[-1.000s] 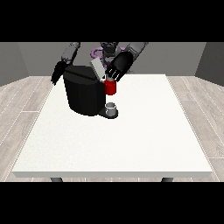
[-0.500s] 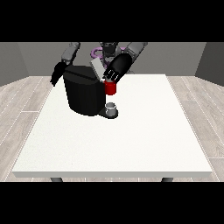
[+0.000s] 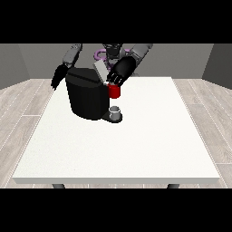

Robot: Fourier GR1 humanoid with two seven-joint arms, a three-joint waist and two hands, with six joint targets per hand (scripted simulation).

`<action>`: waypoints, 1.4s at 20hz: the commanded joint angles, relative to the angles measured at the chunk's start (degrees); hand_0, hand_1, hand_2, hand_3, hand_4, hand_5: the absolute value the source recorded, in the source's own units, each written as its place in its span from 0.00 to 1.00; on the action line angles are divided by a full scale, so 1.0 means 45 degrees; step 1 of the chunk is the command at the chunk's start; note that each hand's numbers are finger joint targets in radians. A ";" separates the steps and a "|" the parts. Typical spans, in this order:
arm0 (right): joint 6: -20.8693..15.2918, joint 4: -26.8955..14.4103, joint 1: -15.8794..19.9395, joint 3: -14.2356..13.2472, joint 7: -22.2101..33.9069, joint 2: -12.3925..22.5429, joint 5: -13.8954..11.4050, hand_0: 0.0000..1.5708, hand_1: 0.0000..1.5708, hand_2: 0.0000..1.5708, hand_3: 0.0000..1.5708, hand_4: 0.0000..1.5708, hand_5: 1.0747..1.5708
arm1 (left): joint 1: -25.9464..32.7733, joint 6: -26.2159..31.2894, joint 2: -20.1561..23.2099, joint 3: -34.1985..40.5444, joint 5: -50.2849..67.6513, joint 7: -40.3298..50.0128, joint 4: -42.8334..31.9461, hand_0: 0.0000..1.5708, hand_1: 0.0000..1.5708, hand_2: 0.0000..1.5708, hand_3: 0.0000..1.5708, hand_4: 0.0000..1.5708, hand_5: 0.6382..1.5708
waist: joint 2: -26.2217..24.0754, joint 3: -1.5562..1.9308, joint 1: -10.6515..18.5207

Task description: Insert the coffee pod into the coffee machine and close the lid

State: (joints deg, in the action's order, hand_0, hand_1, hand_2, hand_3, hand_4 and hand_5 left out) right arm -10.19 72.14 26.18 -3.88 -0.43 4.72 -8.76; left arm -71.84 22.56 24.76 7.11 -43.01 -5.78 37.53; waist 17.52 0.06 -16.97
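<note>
The black coffee machine [image 3: 86, 97] stands on the white table [image 3: 136, 145], left of centre and towards the back. Its grey lid [image 3: 100, 71] is tilted up. A red thing at the machine [image 3: 114, 91] sits at its front right. The hand at the view's right [image 3: 121, 71] hovers just above the machine's top opening, beside the lid and over the red thing. The hand at the view's left [image 3: 58, 79] hangs behind the machine's left side with relaxed fingers, holding nothing. A small grey thing [image 3: 115, 112] stands on the machine's base.
The robot's torso [image 3: 111, 52] is at the table's far edge behind the machine. Wooden floor surrounds the table on all sides.
The hand at the view's right has shifted slightly down and towards the machine's top. The lid and the other hand look the same.
</note>
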 commanded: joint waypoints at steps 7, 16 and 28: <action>0.0039 -0.0325 0.0178 -0.0201 -0.0323 0.0079 0.0127 0.00 0.00 0.00 0.00 0.00 1.00 | -0.0307 -0.0353 0.0103 -0.0448 -0.0649 -0.0095 0.0094 0.78 0.78 0.79 0.74 0.00 1.00 | 0.0151 -0.0006 0.0090; -0.0452 0.0207 0.0543 0.0175 0.0736 -0.0126 -0.0366 0.00 0.00 0.00 0.00 0.00 1.00 | 0.0057 -0.1381 0.0148 -0.0902 -0.1539 -0.0502 -0.0309 0.72 0.72 0.73 0.64 0.00 1.00 | 0.0341 -0.0013 -0.0146; -0.0179 0.0411 0.0756 0.0155 0.0316 -0.0052 -0.0166 0.00 0.00 0.00 0.00 0.05 1.00 | -0.0578 -0.1902 0.0615 0.0069 -0.1017 -0.1287 -0.0501 0.79 0.79 0.77 0.62 0.00 1.00 | 0.0991 -0.0011 -0.0522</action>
State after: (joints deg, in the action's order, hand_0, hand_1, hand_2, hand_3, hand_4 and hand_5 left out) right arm -11.49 73.40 28.64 -3.32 0.71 4.42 -9.81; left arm -73.66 15.70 27.98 6.49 -47.74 -11.96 36.20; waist 21.27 0.04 -18.40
